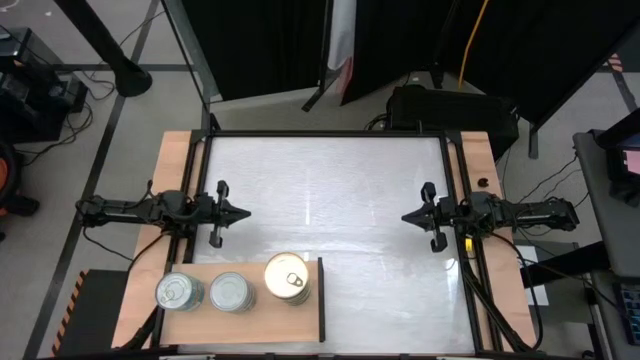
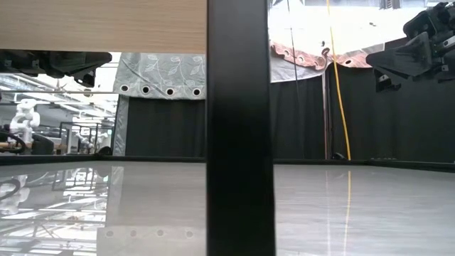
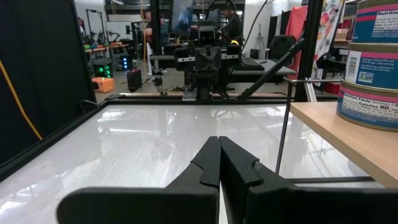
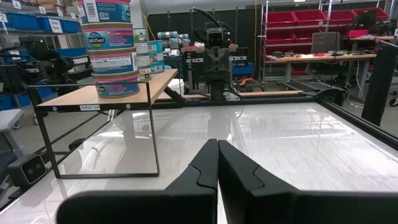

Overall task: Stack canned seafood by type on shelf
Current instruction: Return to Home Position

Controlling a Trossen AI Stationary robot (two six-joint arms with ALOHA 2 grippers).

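While the tins (image 1: 232, 292) are seen stacked on the shelf (image 1: 255, 325) (near left), the left pincer (image 1: 243, 213) and right pincer (image 1: 405, 216) are held pressed together over the surface (image 1: 330, 190).

lowest tin (image 3: 368, 106): "Calories 90" | shelf (image 4: 149, 84) edge tag (image 4: 93, 107): "SHELF"

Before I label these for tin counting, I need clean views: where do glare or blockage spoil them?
High view: soft glare washes the tabletop centre. Low view: the shelf leg blocks the middle. Left wrist view: the tins are cropped at the picture's edge.
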